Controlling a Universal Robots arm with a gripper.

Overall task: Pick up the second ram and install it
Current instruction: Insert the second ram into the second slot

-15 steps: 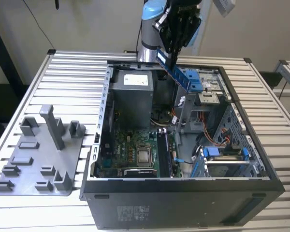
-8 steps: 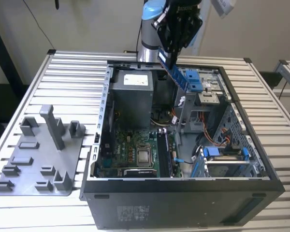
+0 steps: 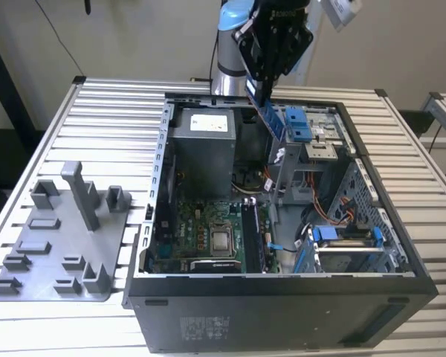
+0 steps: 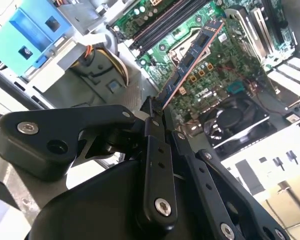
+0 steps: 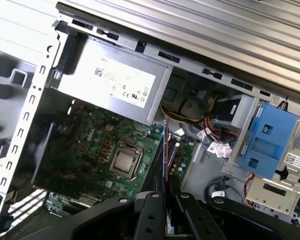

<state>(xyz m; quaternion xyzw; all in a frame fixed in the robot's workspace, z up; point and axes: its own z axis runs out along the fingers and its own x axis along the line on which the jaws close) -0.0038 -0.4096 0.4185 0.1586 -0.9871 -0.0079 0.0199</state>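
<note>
My gripper [image 3: 259, 88] hangs above the far side of the open computer case [image 3: 282, 297], shut on the second ram [image 3: 273, 119]. This is a thin dark-blue stick that slants down from the fingers over the open case. In the second wrist view the ram [image 4: 192, 55] reaches out from the gripper [image 4: 162, 117] over the green motherboard [image 4: 215, 80], apart from it. In the first wrist view the ram [image 5: 165, 160] shows edge-on beyond the gripper [image 5: 166, 194]. The dark memory slots [image 3: 253, 238] lie beside the processor [image 3: 221, 239], well below the stick.
A grey power supply [image 3: 201, 145] and a blue drive caddy [image 3: 297, 123] stand inside the case near the gripper. Orange and blue cables [image 3: 327, 216] run on the exterior view's right. A grey fixture tray [image 3: 59, 245] with upright posts rests on the slatted table [image 3: 119, 104].
</note>
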